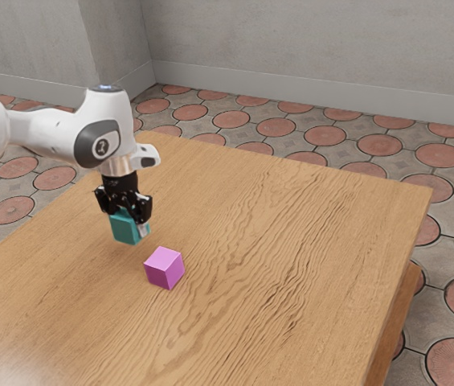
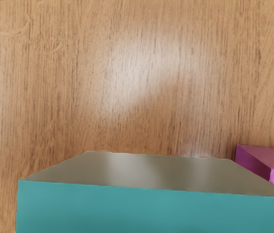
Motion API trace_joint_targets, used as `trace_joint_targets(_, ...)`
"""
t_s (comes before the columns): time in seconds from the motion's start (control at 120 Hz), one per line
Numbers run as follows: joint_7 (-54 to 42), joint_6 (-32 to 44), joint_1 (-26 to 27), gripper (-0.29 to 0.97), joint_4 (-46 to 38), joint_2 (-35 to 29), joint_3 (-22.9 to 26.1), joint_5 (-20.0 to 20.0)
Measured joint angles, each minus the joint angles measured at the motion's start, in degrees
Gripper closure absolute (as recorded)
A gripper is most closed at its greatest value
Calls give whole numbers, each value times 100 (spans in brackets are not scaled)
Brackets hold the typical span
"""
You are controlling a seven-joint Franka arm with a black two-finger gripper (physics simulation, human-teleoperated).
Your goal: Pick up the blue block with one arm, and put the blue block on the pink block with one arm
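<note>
plainly the tool [image 1: 128, 220] is closed on two sides of the blue block [image 1: 122, 230], a smooth teal-tinted cube with flat faces, held just above the wooden worktop [image 1: 291, 241], close beside the pink block [image 1: 164, 268].

Wooden tabletop [image 1: 291, 241] with wavy grain, pale sheen across it in the wrist view. Floor [image 1: 355, 133] of round reddish tiles set in grey. Plain grey wall [image 1: 307, 36] with pale skirting behind.
</note>
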State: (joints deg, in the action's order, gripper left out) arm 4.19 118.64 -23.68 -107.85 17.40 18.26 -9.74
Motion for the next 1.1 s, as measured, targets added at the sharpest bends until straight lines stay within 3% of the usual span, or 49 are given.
trace_joint_targets(0.35, 73, -29, 16, 41, -185, -96, 531, 152)
trace_joint_targets(0.875, 250, 58, 192, 43, -325, -49, 610, 119)
trace_joint_targets(1.1, 236, 84, 213, 17, -310, -5, 608, 177)
